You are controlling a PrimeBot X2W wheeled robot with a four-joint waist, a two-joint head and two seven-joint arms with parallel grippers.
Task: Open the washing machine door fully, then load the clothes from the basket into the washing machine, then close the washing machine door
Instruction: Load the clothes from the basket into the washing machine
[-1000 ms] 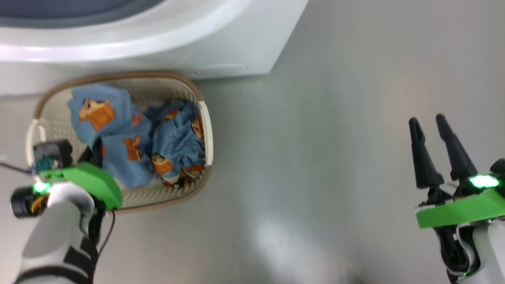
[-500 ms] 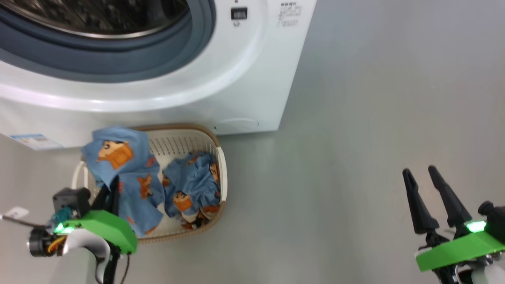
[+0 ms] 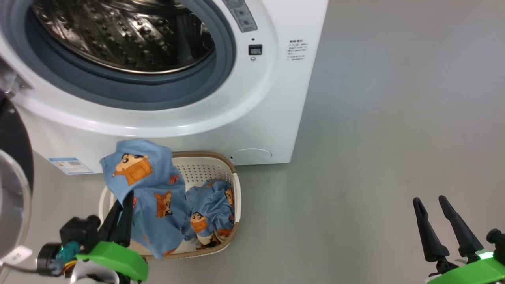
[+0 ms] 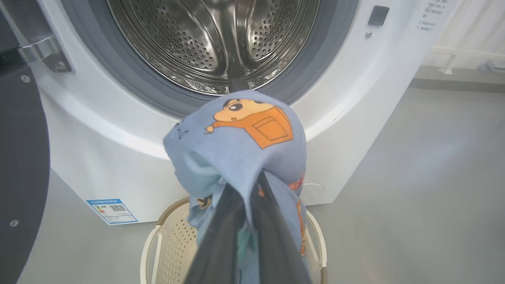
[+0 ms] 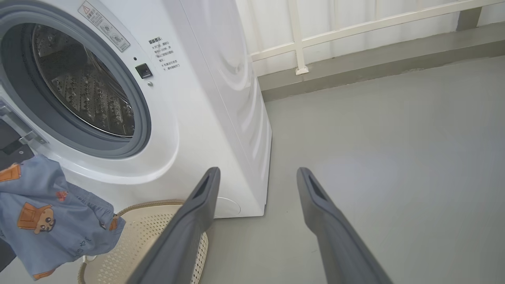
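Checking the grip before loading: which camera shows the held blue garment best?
The left wrist view: the garment sits mid-picture, pinched between the left gripper's shut fingers, facing the washing machine. The head view shows it draped above the basket, the pinch partly hidden. The right wrist view catches it at the left edge.

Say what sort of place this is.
Probably a laundry area, perhaps a balcony: a white front-loading washing machine on grey floor, a cream perforated plastic basket of blue printed clothes, a white railing behind.
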